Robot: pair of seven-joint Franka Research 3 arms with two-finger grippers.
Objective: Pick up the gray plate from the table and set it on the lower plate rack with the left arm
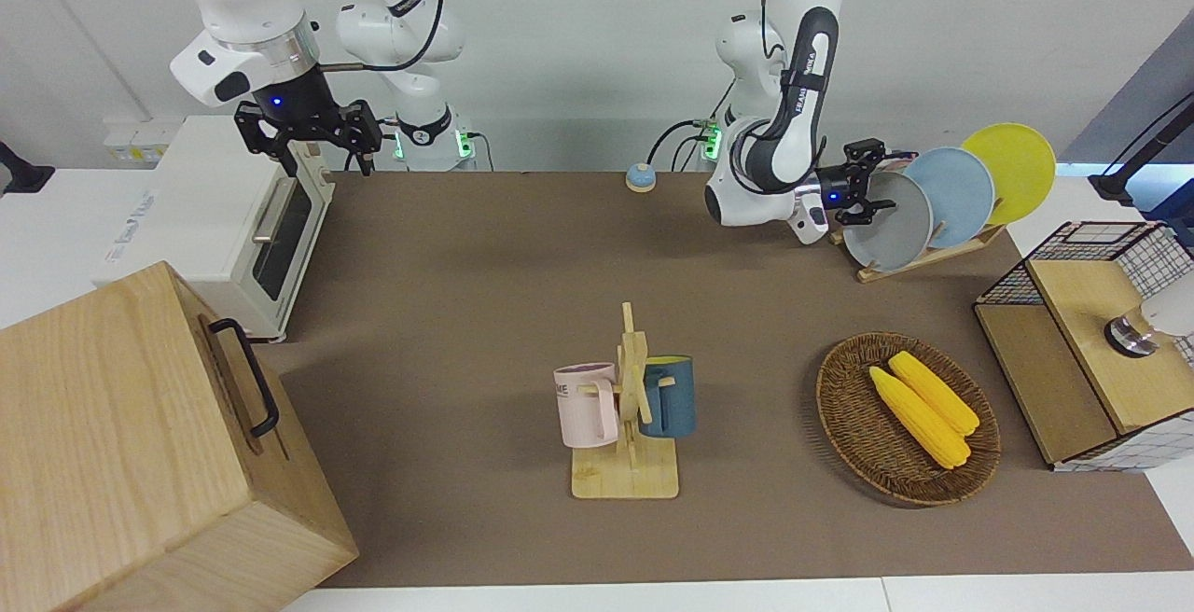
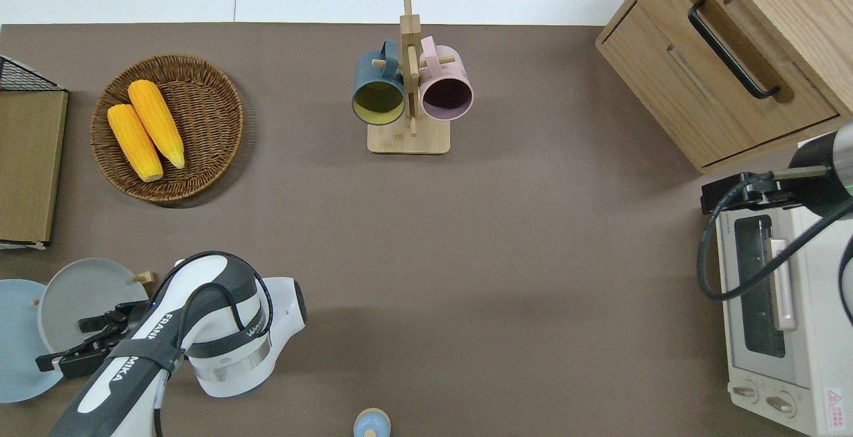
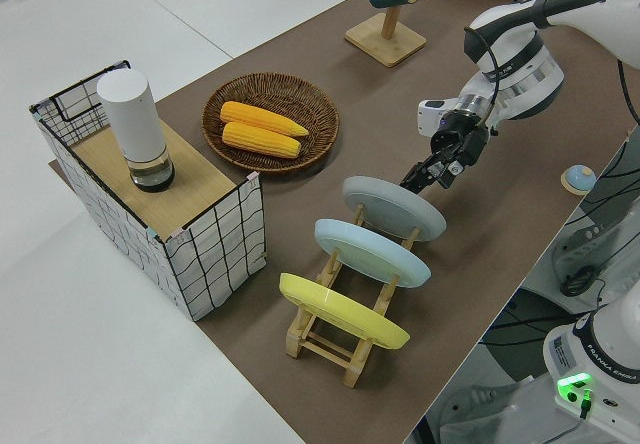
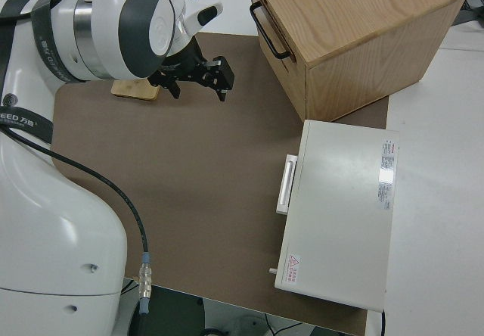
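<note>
The left gripper (image 3: 428, 172) is wide open and holds nothing. Its tips are just beside the rim of the gray plate (image 3: 392, 207). The plate is round, plain and pale gray. It leans in the end slot of the wooden rack (image 3: 333, 340), next to a blue plate (image 3: 370, 251). The right arm is parked.

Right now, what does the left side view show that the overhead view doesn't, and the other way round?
Only the left side view shows the yellow plate and the whole wooden rack with three plates slotted in. Only the overhead view shows the toaster oven. Both show the gray plate seated in the rack, with the open left gripper at its rim.
</note>
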